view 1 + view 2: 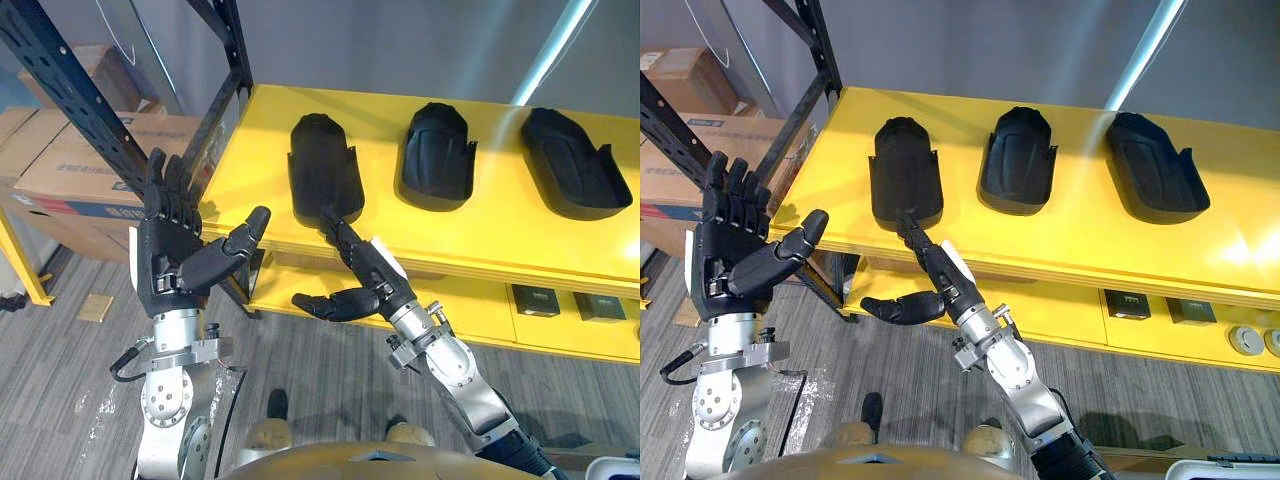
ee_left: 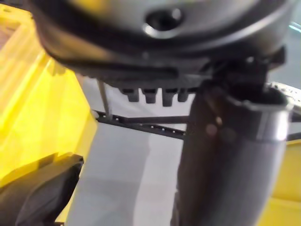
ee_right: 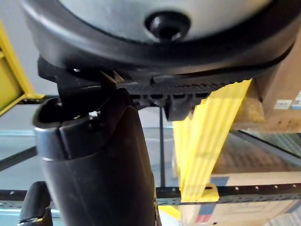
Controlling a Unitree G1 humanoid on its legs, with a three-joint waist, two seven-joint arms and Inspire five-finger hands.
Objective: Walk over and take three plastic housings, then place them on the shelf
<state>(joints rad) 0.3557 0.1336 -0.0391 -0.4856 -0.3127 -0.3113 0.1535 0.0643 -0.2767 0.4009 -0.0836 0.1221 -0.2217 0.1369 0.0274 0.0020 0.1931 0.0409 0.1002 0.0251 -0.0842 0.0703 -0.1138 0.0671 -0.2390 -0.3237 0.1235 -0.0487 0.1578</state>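
Left hand (image 1: 170,250): you are holding it raised beside the shelf's (image 1: 500,235) left end, fingers spread straight and apart, carrying nothing.
Right hand (image 1: 372,268): you are reaching over the shelf's front lip. The fingers (image 1: 340,232) are lying straight and together, tips touching the near end of the left housing (image 1: 323,165). The thumb is hanging apart below the lip, clamping nothing.
Middle housing (image 1: 437,155), right housing (image 1: 572,160): both are lying on the same shelf, well apart from either hand.
Judgement: all three appear to be sitting in place.
Advice: draw the fingers straight back, avoiding dragging the left housing toward the lip.
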